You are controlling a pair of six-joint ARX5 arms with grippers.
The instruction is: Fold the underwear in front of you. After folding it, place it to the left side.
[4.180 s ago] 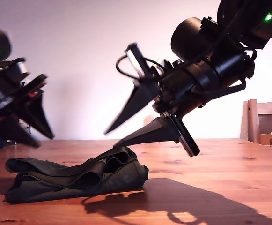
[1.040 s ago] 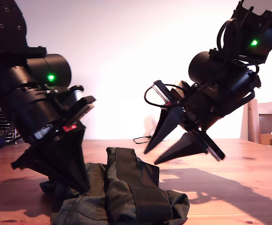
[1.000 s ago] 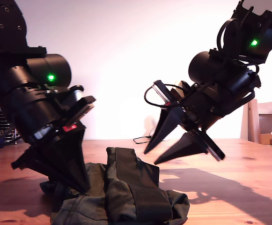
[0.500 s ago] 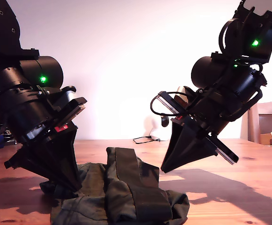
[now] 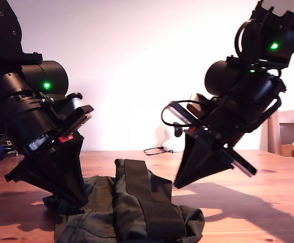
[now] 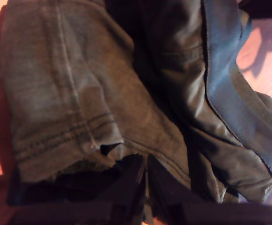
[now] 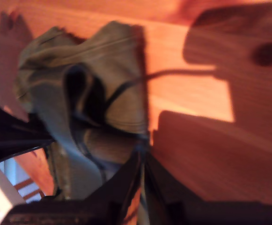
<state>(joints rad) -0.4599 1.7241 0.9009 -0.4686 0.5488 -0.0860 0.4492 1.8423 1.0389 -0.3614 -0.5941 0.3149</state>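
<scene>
The dark olive underwear (image 5: 136,212) lies bunched on the wooden table (image 5: 268,202) near its front edge, its wide darker waistband running over the top of the heap. My first gripper (image 5: 80,200), at the exterior view's left, points down into the cloth's near-left part. In the first wrist view the underwear (image 6: 79,84) fills the picture, and my first gripper (image 6: 145,164) is shut at a stitched hem. My second gripper (image 5: 179,183) hangs shut and empty above the table, just to the exterior view's right of the heap. The second wrist view shows the underwear (image 7: 107,93) beyond my second gripper (image 7: 143,157).
A wooden chair back (image 5: 283,131) stands behind the table at the exterior view's right. A thin black cable (image 5: 157,150) lies at the table's far edge. Bare wood stretches to the exterior view's right of the heap, under the arm's shadow.
My second gripper went from open to shut within the last second and tipped more steeply down. My first arm shifted slightly toward the exterior view's left. The heap kept its shape.
</scene>
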